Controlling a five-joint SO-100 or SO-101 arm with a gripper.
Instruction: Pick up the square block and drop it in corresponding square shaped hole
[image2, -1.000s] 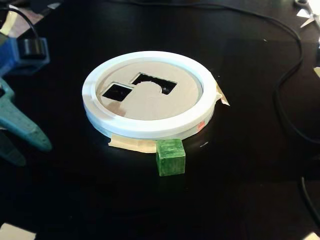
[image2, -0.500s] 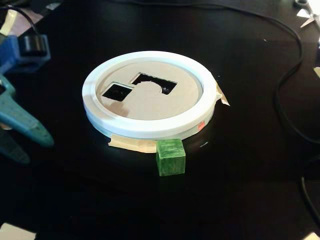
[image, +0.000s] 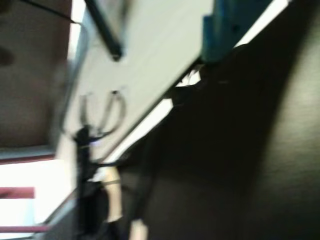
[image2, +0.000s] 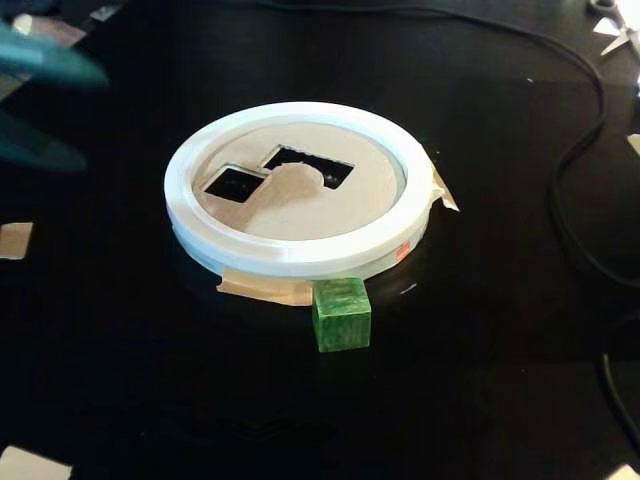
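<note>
The green square block (image2: 341, 314) rests on the black table, touching the front of the white ring (image2: 290, 258). The ring holds a cardboard disc (image2: 300, 200) with a square hole (image2: 235, 184) at the left and a larger irregular hole (image2: 312, 166) beside it. My gripper (image2: 70, 108) is a teal blur at the far left of the fixed view, well away from the block, its two fingers spread apart and empty. The wrist view is blurred and shows one teal jaw at its top right edge, with neither block nor ring in it.
A black cable (image2: 575, 160) curves down the right side of the table. Tape scraps (image2: 14, 240) lie at the left edge, with paper (image2: 30, 465) at the bottom left. Scissors (image2: 615, 30) sit at the top right corner.
</note>
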